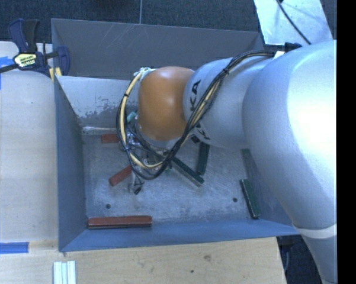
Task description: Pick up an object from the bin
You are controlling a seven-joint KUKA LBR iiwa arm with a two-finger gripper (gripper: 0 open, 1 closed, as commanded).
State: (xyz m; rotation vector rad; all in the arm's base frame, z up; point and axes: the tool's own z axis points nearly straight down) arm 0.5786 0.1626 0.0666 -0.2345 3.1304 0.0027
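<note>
gripper [136, 186]: low in bin [68, 158], open or closed cannot be told. small red-brown block [119, 176] just left of it; dark bars [191, 169] to its right.

One camera on this, set high above the grey bin [71, 158] and looking down into it, tipped a little so the far wall at the top shows its inner face broadly. It sits near, and the bin takes up most of the view. The arm [284, 111] comes in from the right, close under the lens, looming large across the bin's floor.
</note>
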